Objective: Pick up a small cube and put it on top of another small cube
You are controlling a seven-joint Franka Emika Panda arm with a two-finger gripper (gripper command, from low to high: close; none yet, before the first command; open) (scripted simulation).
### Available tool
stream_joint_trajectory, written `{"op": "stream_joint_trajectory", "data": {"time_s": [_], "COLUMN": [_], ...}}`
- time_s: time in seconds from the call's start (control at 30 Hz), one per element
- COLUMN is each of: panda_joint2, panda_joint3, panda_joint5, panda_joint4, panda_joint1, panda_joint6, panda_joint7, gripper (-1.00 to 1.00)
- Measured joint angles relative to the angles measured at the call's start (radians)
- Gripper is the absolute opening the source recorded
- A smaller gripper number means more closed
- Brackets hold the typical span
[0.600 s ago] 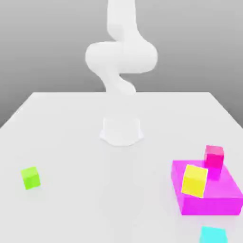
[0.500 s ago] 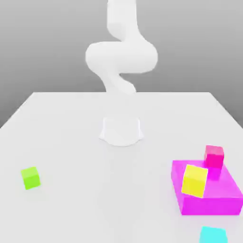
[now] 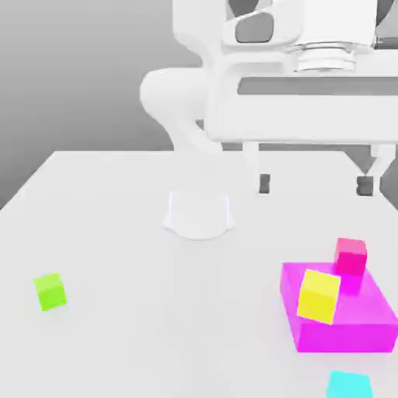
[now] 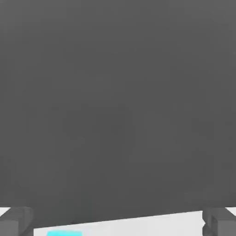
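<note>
The small cyan cube (image 3: 347, 385) rests on the white table at the near edge, in front of the magenta slab (image 3: 342, 317); the hand view catches a sliver of this cube (image 4: 64, 233). My gripper (image 3: 315, 185) hangs high above the table at the exterior view's right, well above the slab. Its fingers (image 3: 264, 183) stand wide apart, open, with nothing between them. In the hand view the gripper (image 4: 118, 222) shows as two dark fingertips (image 4: 16, 221) at the frame's corners.
A yellow cube (image 3: 319, 295) and a pink cube (image 3: 350, 255) sit on the magenta slab. A lime-green cube (image 3: 50, 291) lies far off at the exterior view's left. The arm's base (image 3: 200, 214) stands mid-table.
The hand with its open fingers has swung into the exterior view at the upper right, where earlier only the arm's column showed. No cube has moved.
</note>
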Motion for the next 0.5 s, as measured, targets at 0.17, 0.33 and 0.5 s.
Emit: {"op": "stream_joint_trajectory", "data": {"time_s": [0.17, 0.33, 0.5], "panda_joint2": [0.183, 0.364, 0.543], "panda_joint3": [0.009, 0.008, -0.02], "panda_joint5": [-0.047, -0.071, -0.101], "panda_joint4": [0.016, 0.032, 0.059], "panda_joint1": [0.047, 0.101, 0.155], "panda_joint6": [0.042, 0.085, 0.171], "panda_joint7": [0.113, 0.21, 0.279], "gripper": [0.0, 0.0, 0.0]}}
